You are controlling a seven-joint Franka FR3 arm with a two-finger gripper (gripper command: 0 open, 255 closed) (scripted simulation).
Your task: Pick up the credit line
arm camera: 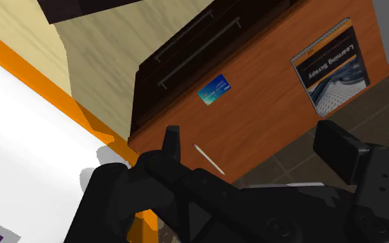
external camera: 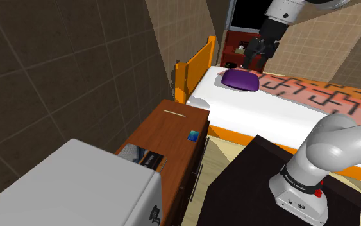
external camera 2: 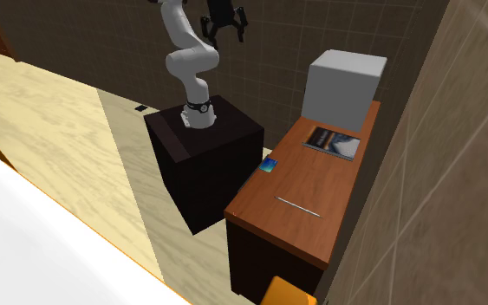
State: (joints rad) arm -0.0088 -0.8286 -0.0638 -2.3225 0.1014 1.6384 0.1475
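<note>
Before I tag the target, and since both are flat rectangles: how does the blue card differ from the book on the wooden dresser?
The blue card is far smaller than the book. The card is blue-green; the book has a dark cover with an orange band and lettering. The card sits at the dresser's drawer-side edge; the book lies beside the grey box. Both lie flat.

Book [arm camera: 331, 65] cover — "Learning Scrapy"; card [arm camera: 214, 90] print unreadable.

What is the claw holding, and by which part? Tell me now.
Nothing is held. The claw stands open, nothing between its fingers; the blue card lies apart on the brown cabinet top.
</note>
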